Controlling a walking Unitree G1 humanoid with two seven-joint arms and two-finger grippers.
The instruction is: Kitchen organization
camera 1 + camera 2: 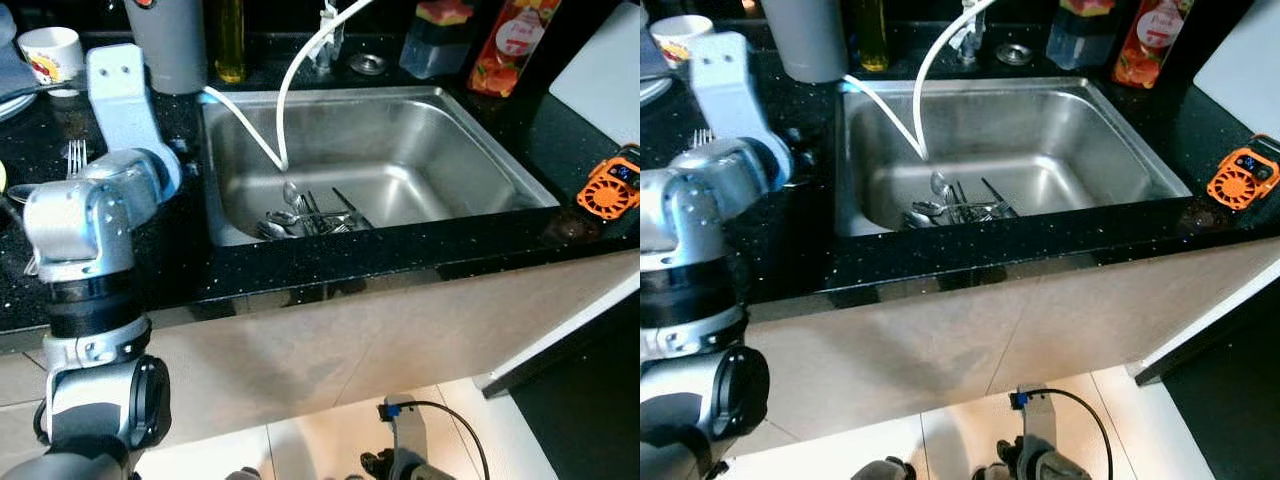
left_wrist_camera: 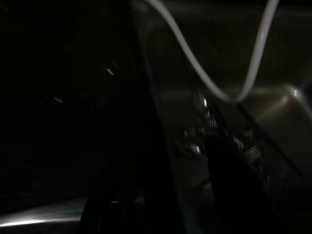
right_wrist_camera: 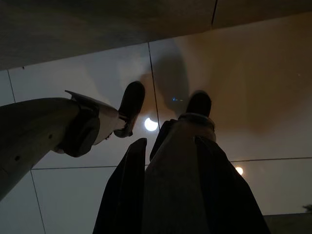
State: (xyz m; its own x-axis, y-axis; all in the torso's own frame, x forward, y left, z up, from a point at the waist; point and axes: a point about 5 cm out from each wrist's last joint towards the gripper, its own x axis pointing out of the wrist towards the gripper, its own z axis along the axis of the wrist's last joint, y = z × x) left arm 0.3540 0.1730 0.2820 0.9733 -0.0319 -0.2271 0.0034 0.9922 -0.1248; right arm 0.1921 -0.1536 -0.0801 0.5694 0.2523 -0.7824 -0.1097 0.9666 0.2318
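A pile of spoons and forks (image 1: 310,215) lies at the bottom of the steel sink (image 1: 480,150). A white hose (image 1: 290,90) loops from the tap down into the basin. A fork (image 1: 76,157) and other cutlery lie on the black counter left of the sink. My left arm (image 1: 95,210) is bent up over that counter, its wrist (image 1: 115,80) beside the sink's left rim. In the very dark left wrist view I make out the hose (image 2: 195,63) and cutlery (image 2: 204,117). My right gripper (image 3: 170,146) hangs open over the floor tiles, holding nothing.
Along the back stand a printed cup (image 1: 50,50), a grey canister (image 1: 170,40), an oil bottle (image 1: 230,40), a sponge box (image 1: 440,35) and an orange packet (image 1: 510,40). An orange gadget (image 1: 610,188) and a white board (image 1: 605,75) sit on the right.
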